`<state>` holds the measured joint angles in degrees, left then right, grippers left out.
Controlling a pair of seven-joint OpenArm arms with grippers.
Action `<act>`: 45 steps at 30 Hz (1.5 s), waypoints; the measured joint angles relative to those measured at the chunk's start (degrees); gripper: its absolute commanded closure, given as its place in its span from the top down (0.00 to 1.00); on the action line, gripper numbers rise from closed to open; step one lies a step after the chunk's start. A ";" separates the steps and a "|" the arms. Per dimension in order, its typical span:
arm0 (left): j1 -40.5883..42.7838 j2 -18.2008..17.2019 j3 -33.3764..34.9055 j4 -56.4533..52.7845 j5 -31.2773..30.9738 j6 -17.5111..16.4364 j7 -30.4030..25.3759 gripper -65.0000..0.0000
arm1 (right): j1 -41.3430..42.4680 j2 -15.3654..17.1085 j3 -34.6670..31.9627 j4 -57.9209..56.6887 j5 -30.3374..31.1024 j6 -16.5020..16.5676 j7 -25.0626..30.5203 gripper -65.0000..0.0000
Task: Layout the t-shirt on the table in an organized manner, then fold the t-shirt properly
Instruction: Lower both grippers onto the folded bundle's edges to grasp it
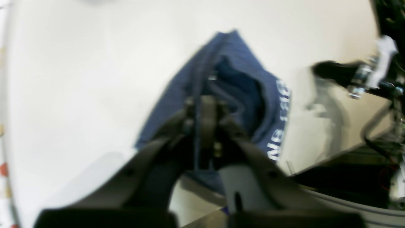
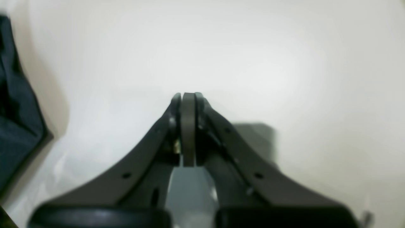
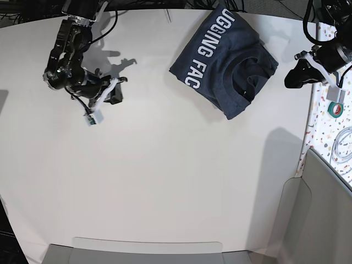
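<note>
The navy t-shirt (image 3: pixel 226 60) lies folded into a compact bundle at the far side of the white worktop (image 3: pixel 165 176), its white lettering facing up. The left gripper (image 1: pixel 207 106) has its jaws together in front of the cloth; whether they pinch it is unclear. The right gripper (image 2: pixel 188 98) hovers over bare worktop well apart from the shirt, jaws together and empty.

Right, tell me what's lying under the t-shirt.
The t-shirt lies bunched on the white table, and only bare tabletop shows around its edges. Whatever is beneath the cloth is covered, so nothing more can be confirmed.
</note>
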<state>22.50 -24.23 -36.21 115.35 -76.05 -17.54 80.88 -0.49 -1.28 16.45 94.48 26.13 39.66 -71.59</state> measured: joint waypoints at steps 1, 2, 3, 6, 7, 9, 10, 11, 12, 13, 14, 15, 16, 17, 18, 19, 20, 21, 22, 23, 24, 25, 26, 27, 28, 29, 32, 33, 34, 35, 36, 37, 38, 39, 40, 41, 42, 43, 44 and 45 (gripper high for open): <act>-0.63 0.07 1.31 -0.11 -0.90 0.02 -0.04 0.00 | 0.15 -0.09 -3.06 0.98 0.00 0.00 0.07 0.00; -1.16 0.00 3.19 -0.20 -2.71 0.02 -0.13 0.01 | 0.46 -0.46 -6.45 2.23 0.68 -0.02 0.11 0.00; -1.60 -0.31 5.62 -0.22 -4.74 0.00 -0.33 0.02 | 0.96 -0.61 -9.73 3.41 0.83 0.00 0.11 0.00; -2.21 -0.22 13.75 -0.07 -7.10 0.00 -0.46 0.02 | 3.65 -0.61 -18.27 5.33 1.18 0.00 0.76 0.00; -2.43 -0.22 16.15 -0.11 -7.02 0.00 0.11 0.02 | 4.48 -0.48 -20.68 5.66 0.85 0.00 0.70 0.00; -3.93 -0.22 19.56 -0.15 -6.58 0.00 0.22 0.02 | 5.77 -0.20 -24.92 5.77 0.81 0.02 0.42 0.00; -4.98 -0.26 20.94 -0.15 -6.56 0.00 -0.09 0.02 | 6.27 -0.20 -27.12 5.77 0.76 0.02 0.35 0.00; -5.81 -0.24 21.84 -0.13 -6.86 0.00 -0.13 0.02 | 6.60 -0.37 -29.22 5.77 1.07 0.02 0.31 0.00; -6.23 -0.26 22.62 -0.13 -7.13 0.00 -0.26 0.02 | 7.08 -0.35 -31.52 5.77 0.90 0.02 0.31 0.00; -6.23 -0.26 23.17 -0.11 -7.13 0.00 -0.39 0.02 | 7.50 -0.42 -33.66 5.77 1.16 0.02 0.35 0.00; -6.03 -0.26 23.19 -0.13 -7.04 0.00 -0.13 0.02 | 7.89 -0.35 -35.85 5.75 0.96 0.02 0.46 0.00; -5.79 -0.28 23.19 -0.13 -6.88 0.00 -0.09 0.02 | 8.04 -0.37 -37.53 5.75 0.98 0.00 0.50 0.00; -5.68 -0.31 23.19 -0.13 -6.84 0.02 -0.04 0.02 | 8.07 -0.33 -39.19 5.70 0.98 0.02 0.66 0.00; -5.70 -0.42 23.19 -0.13 -6.64 0.00 -0.04 0.02 | 7.98 -0.35 -41.03 5.07 1.11 0.00 0.74 0.00; -5.73 -0.39 23.19 -0.13 -6.71 0.00 -0.11 0.02 | 7.87 -0.37 -42.69 3.87 1.27 0.00 0.72 0.00; -5.75 -0.39 23.39 -0.13 -6.73 0.00 -0.11 0.02 | 7.76 -0.37 -43.89 2.71 1.18 0.02 0.70 0.00; -5.86 -0.44 24.17 -0.13 -6.56 0.00 -0.11 0.02 | 7.67 -0.33 -44.48 1.20 1.27 0.02 0.68 0.00; -5.86 -0.46 24.96 -0.17 -6.47 0.02 -0.09 0.02 | 7.63 -0.33 -44.46 0.11 0.76 0.02 0.68 0.00; -5.84 -0.44 25.81 -0.17 -6.14 0.02 -0.09 0.02 | 7.69 -0.15 -44.37 -0.85 0.57 0.02 0.66 0.00; -5.86 -0.39 26.58 -0.17 -4.76 0.00 -0.09 0.02 | 7.82 0.17 -44.24 -1.73 0.57 0.00 0.70 0.00; -5.86 -0.42 27.36 -0.17 -2.38 0.00 -0.17 0.02 | 7.87 0.22 -44.06 -2.89 0.15 0.00 0.87 0.00; -5.90 -0.42 28.37 -0.20 0.13 0.02 -0.17 0.02 | 7.98 0.31 -44.02 -4.37 -0.57 0.02 1.05 0.00; -5.88 -0.44 29.73 -0.42 2.01 -0.02 -0.28 0.02 | 7.96 0.31 -44.00 -5.46 -1.22 0.00 0.98 0.00; -5.86 -0.48 31.17 -0.85 3.61 0.02 -0.17 0.02 | 7.80 0.20 -44.02 -6.19 -1.57 0.00 1.14 0.00; -6.05 -0.37 32.52 -1.09 5.51 0.02 -0.04 0.02 | 7.80 -0.02 -44.02 -6.38 -1.90 0.00 1.29 0.00; -6.38 -0.39 33.75 -1.09 6.75 0.04 -0.04 0.02 | 7.96 -0.22 -44.09 -6.69 -2.23 0.00 1.31 0.00; -7.87 -0.26 37.24 -1.09 8.66 0.15 -0.11 0.02 | 7.98 -0.17 -44.06 -7.80 -1.92 -0.04 2.29 0.00; -8.39 -0.24 38.25 -1.09 9.90 0.17 -0.17 0.02 | 8.04 -0.20 -44.06 -7.87 -1.97 -0.04 2.27 0.00; -8.72 -0.24 38.97 -1.14 11.21 0.20 -0.24 0.02 | 8.00 -0.26 -44.06 -7.87 -2.05 -0.04 2.23 0.00; -8.92 -0.26 39.50 -1.46 12.57 0.20 -0.39 0.02 | 7.98 -0.31 -44.06 -7.87 -2.03 -0.04 2.25 0.00; -9.20 -0.22 39.74 -2.49 13.88 0.20 -0.31 0.02 | 7.98 -0.33 -44.06 -7.87 -2.16 -0.04 2.25 0.00; -9.53 -0.15 39.78 -4.07 15.87 0.20 -0.28 0.02 | 7.98 -0.33 -44.06 -7.87 -2.21 -0.04 2.25 0.00; -9.97 -0.11 39.76 -5.62 18.25 0.24 -0.28 0.02 | 7.96 -0.33 -44.06 -7.87 -2.21 -0.04 2.27 0.00; -10.49 -0.09 39.63 -7.50 20.48 0.22 -0.28 0.02 | 7.96 -0.33 -44.06 -7.87 -2.19 -0.04 2.29 0.00; -10.86 -0.09 39.28 -9.20 22.12 0.37 -0.31 0.02 | 7.96 -0.33 -44.04 -7.87 -2.19 -0.04 2.27 0.00; -11.08 -0.11 38.86 -10.54 23.26 0.42 -0.98 0.02 | 7.96 -0.35 -44.00 -7.87 -2.16 -0.04 2.27 0.00; -11.30 -0.09 38.36 -12.00 24.57 0.22 -2.84 0.02 | 7.96 -0.35 -44.00 -7.87 -2.14 -0.04 2.27 0.00; -11.43 -0.04 37.77 -13.03 26.49 0.44 -4.26 0.02 | 7.93 -0.35 -44.00 -7.87 -2.01 -0.04 2.34 0.00; -11.39 0.00 36.70 -13.75 27.67 0.39 -5.05 0.02 | 7.93 -0.35 -44.00 -7.87 -2.01 -0.04 2.40 0.00; -11.34 0.11 35.52 -14.27 29.00 0.35 -6.14 0.02 | 7.93 -0.35 -44.00 -7.87 -1.99 -0.04 2.40 0.00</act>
<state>11.16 -24.12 -0.69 101.08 -47.05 -17.19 74.74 7.44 -1.63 -27.55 86.61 24.14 39.62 -69.19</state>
